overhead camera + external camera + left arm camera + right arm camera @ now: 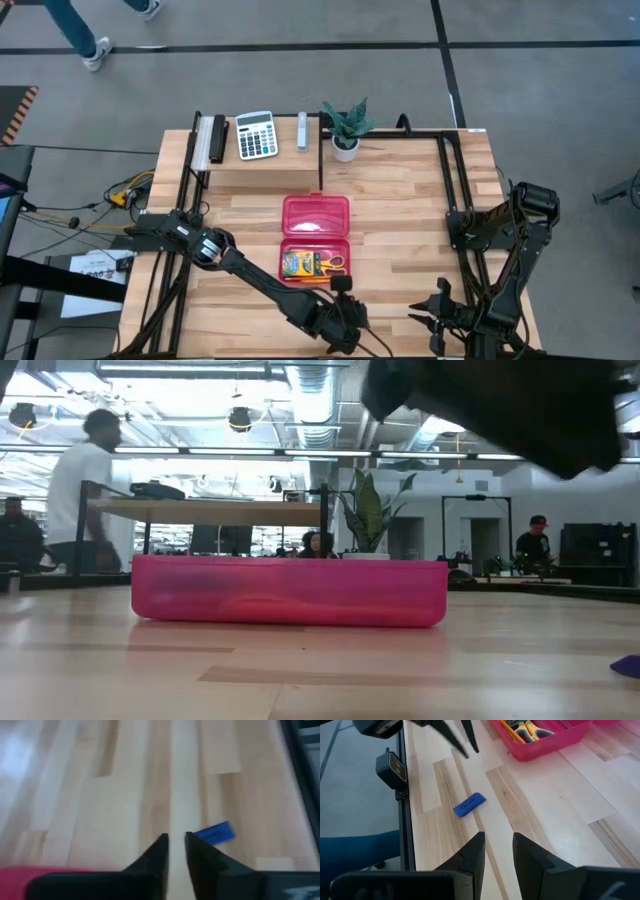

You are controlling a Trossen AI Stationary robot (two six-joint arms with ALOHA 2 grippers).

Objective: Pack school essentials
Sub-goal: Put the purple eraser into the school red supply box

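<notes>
A pink pencil case (pixel 316 236) lies open mid-table, its lid toward the far edge. Its near tray (pixel 555 737) holds a yellow-green crayon box (pixel 297 265), yellow-handled scissors (pixel 534 729) and an orange pencil (pixel 512 732). A small blue eraser (pixel 470 804) lies flat on the bare wood near the front edge, to the right of the case. My left gripper (pixel 176 840) hovers above the table just short of the eraser (pixel 215 832), fingers slightly apart with nothing between them. My right gripper (pixel 498 842) stands open near the front right, pointing toward the eraser and clear of it.
A white calculator (pixel 256 135), a small silver object (pixel 302 132) and a potted plant (pixel 346 128) stand at the far edge on and beside a raised wooden shelf (pixel 260 172). Black frame rails (pixel 455 170) run along both sides. Bare wood lies around the eraser.
</notes>
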